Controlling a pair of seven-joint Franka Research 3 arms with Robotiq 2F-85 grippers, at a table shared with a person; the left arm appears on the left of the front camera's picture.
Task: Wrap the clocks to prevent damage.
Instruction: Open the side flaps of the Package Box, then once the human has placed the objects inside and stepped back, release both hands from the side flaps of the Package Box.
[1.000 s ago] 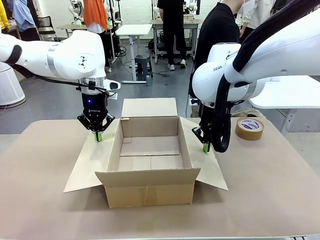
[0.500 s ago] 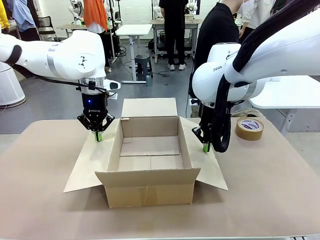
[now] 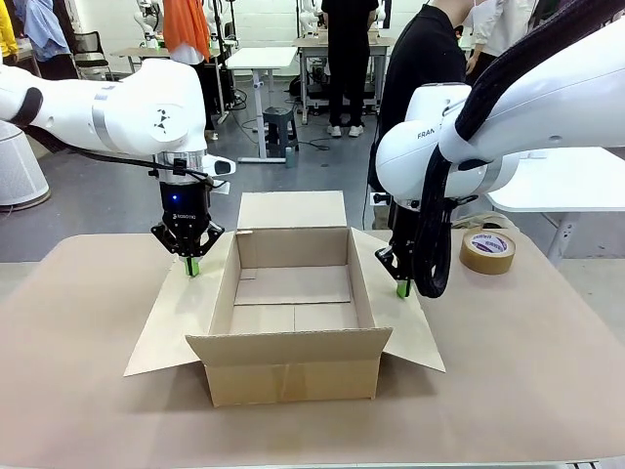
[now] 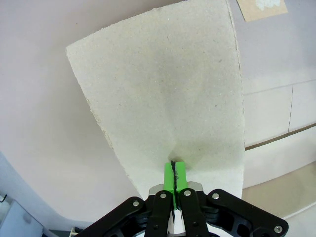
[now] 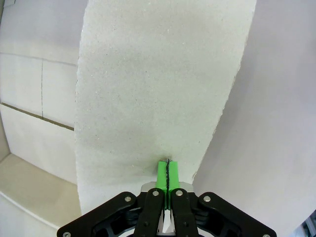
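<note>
An open cardboard box (image 3: 293,376) stands mid-table with nothing inside, its side flaps folded outward. No clocks or wrapping are in view. My left gripper (image 3: 192,266) points straight down, shut, its green tips resting on the left flap (image 3: 176,322). In the left wrist view the shut left gripper (image 4: 174,165) meets the flap (image 4: 163,89) face-on. My right gripper (image 3: 401,289) is also shut, tips down on the right flap (image 3: 408,327). In the right wrist view the right gripper (image 5: 168,165) touches its flap (image 5: 158,74) near the edge.
A roll of brown tape (image 3: 487,251) lies on the table at the back right, just beyond my right arm. A person in black (image 3: 420,68) stands behind the far side. The tan tabletop (image 3: 78,391) is bare around the box.
</note>
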